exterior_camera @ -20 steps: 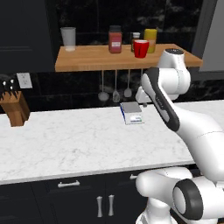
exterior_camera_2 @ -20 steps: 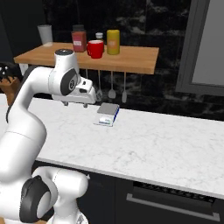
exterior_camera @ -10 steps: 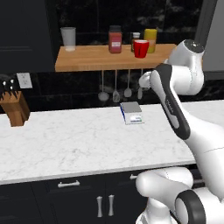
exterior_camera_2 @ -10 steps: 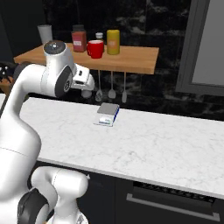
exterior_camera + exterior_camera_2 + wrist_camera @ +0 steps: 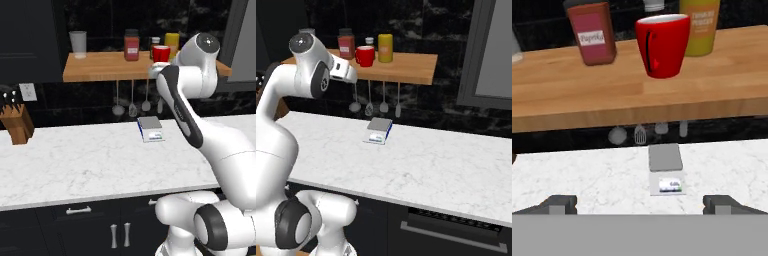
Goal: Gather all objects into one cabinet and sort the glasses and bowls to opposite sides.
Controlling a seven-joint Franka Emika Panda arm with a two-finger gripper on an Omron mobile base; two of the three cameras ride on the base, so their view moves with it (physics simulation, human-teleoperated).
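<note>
- Two dark fingertips stand wide apart at the bottom of the hand view, so the end effector is spread and holds nothing.
- It faces the red cup, which stands upright near the front edge of the wooden shelf, between a paprika jar and a yellow bottle.
- To grasp well, I judge it should rise level with the cup's body, centre on it, and avoid the handle and both neighbours.
- Below, a small kitchen scale lies on the table toward its back edge.
</note>
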